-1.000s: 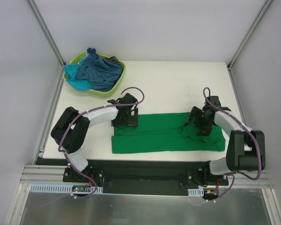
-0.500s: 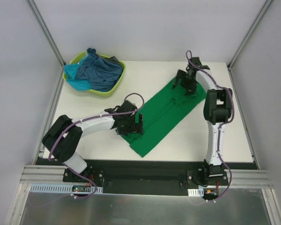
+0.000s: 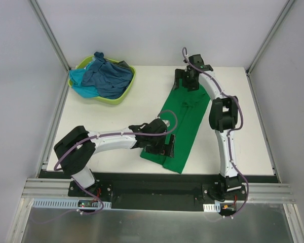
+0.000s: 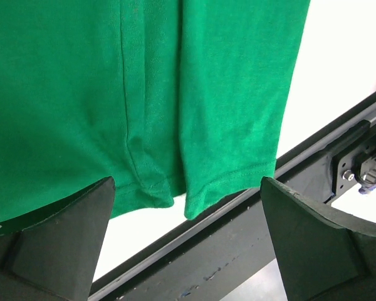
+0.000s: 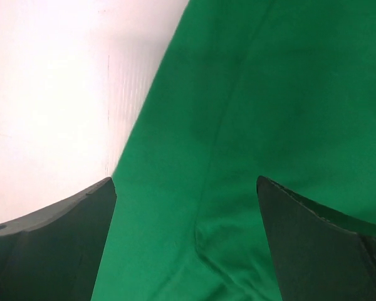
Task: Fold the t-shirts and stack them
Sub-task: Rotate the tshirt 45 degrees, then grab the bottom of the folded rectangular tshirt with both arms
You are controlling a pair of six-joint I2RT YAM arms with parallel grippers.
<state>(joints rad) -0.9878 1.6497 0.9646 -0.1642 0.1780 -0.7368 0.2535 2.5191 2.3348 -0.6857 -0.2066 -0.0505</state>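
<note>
A flat white tabletop (image 3: pixel 116 116) sits inside pale grey walls (image 3: pixel 20 76) framed by slim metal posts (image 3: pixel 50 33). At its far left corner, a lime-green plastic basket (image 3: pixel 111 99) holds a heap of crumpled blue, turquoise and dark grey cloth t-shirts (image 3: pixel 109 78). A bright green cloth t-shirt (image 3: pixel 185 121), folded into a long strip, lies slantwise from near the far edge, right of centre, down to the near edge.

Only the overhead view shows the basket and the strip's full run. The left wrist view adds the shirt's stitched hem (image 4: pixel 225 182) lying just short of the black rail (image 4: pixel 250 238) along the near edge. The right wrist view shows the cloth's far end beside bare tabletop (image 5: pixel 62 94).

The left gripper (image 3: pixel 159 147) stands over the near end and the right gripper (image 3: pixel 186 81) over the far end. Both have their fingers spread wide, with cloth lying flat between them and nothing pinched. Whether the fingertips press on the cloth cannot be told.
</note>
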